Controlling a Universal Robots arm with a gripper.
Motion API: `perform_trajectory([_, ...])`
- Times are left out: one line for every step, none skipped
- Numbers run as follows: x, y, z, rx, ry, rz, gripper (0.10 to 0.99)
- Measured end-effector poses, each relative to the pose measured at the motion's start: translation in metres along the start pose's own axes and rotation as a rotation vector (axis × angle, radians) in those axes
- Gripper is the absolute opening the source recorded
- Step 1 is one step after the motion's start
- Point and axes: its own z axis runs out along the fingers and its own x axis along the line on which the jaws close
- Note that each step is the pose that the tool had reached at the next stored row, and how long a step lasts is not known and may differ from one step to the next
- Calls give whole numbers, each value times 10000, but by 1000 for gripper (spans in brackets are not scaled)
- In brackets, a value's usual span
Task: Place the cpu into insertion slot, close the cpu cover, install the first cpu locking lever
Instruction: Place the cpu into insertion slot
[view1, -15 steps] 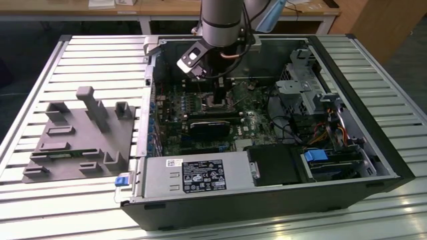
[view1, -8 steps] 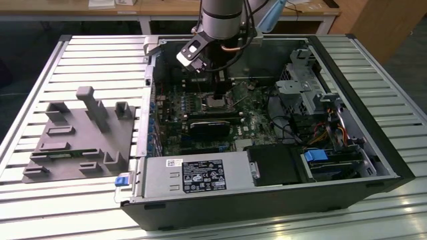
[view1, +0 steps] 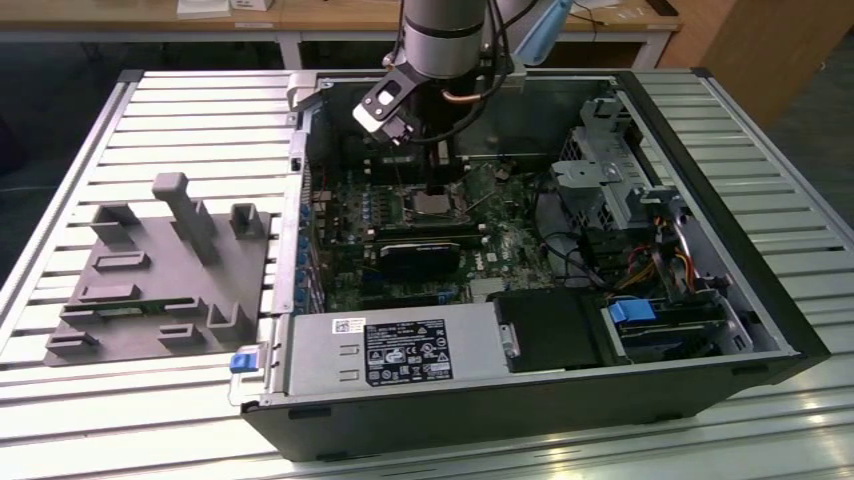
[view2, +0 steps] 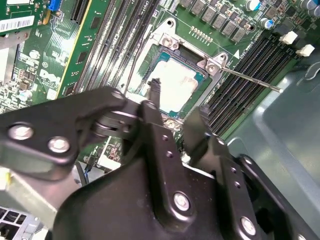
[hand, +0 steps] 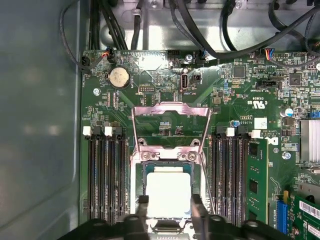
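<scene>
Arm (view1: 447, 40) over socket: in the exterior view we see it reach straight down into the open computer case (view1: 561, 410), so that the gripper (view1: 427, 182) hangs directly above the cpu (view1: 430, 205), a small pale square on the motherboard (view1: 514, 240). The arm's bulk hides the board behind it, and the cpu cover is too small for us to make out here.

In the second wrist view the cpu (view2: 176, 82) lies flat in the insertion slot (view2: 170, 40), level with its frame. The gripper (view2: 178, 95) straddles it across two opposite edges, which we judge to be the pose for seating it squarely. Its grip is open, not clenched on the cpu. A thin locking lever (view2: 250, 77) juts out sideways, apparently unlatched. The gripper's black body covers the slot's near side.

In the first wrist view the cpu cover (hand: 170, 107) is swung back on its hinge, bare board showing through its window. That leaves the slot free for the cpu (hand: 168, 192). The gripper (hand: 170, 212) cuts off the slot's near edge.
</scene>
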Motion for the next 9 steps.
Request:
perform_trajectory([0, 0, 0, 1, 0, 1, 400])
perform_trajectory([0, 0, -1, 1, -1, 0, 400])
perform_trajectory([0, 0, -1, 0, 0, 0, 345])
perform_trajectory([0, 0, -1, 1, 0, 0, 282])
perform_trajectory([0, 0, -1, 0, 0, 0, 282])
perform_trajectory([0, 0, -2, 1, -1, 0, 227])
perform_trajectory([0, 0, -2, 0, 0, 0, 169])
perform_trajectory([0, 0, -2, 1, -1, 0, 169])
perform_trajectory([0, 0, -2, 0, 0, 1, 110])
